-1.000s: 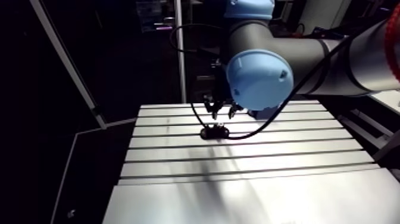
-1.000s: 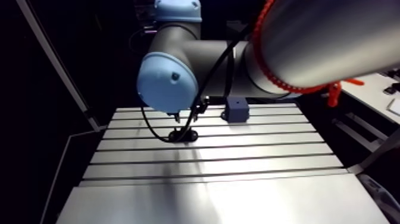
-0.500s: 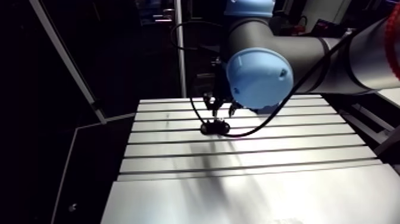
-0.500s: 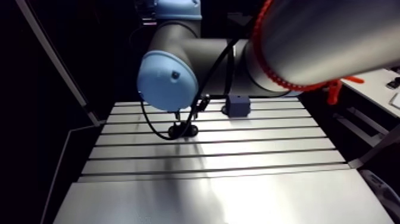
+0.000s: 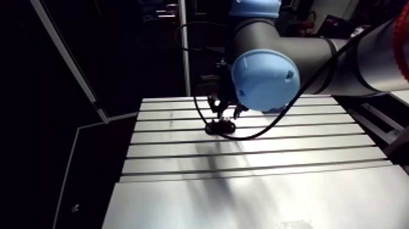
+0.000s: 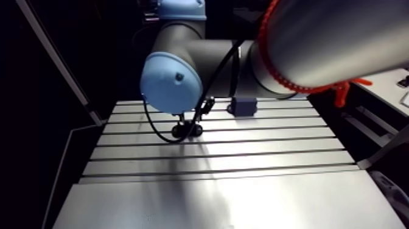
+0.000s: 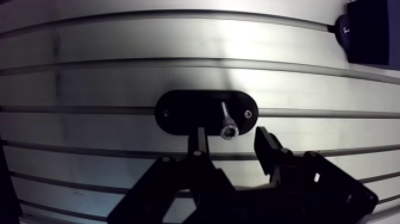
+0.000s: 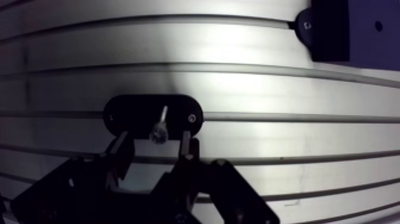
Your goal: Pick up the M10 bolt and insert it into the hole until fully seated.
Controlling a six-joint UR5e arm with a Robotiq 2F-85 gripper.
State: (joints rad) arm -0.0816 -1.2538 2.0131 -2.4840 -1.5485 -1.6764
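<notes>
Change since earlier: gripper [image 7: 231,138] now lower, nearer the black oval plate [image 7: 181,113].
Bolt [image 7: 227,124]: standing in that plate, between the fingers; I see no contact.
Fingers: spread apart.
Dark block [image 6: 243,106]: well beyond the plate, on the slotted table [image 7: 119,77].

Table [image 5: 255,195] silver-grey, striped across with dark parallel slots, bearing a plain matt black plate [image 7: 178,113] with a bright silver bolt [image 7: 227,125], a dark blue block [image 6: 243,106] far right, gripper [image 7: 231,134] black, joint cap [image 5: 265,80] light blue.
</notes>
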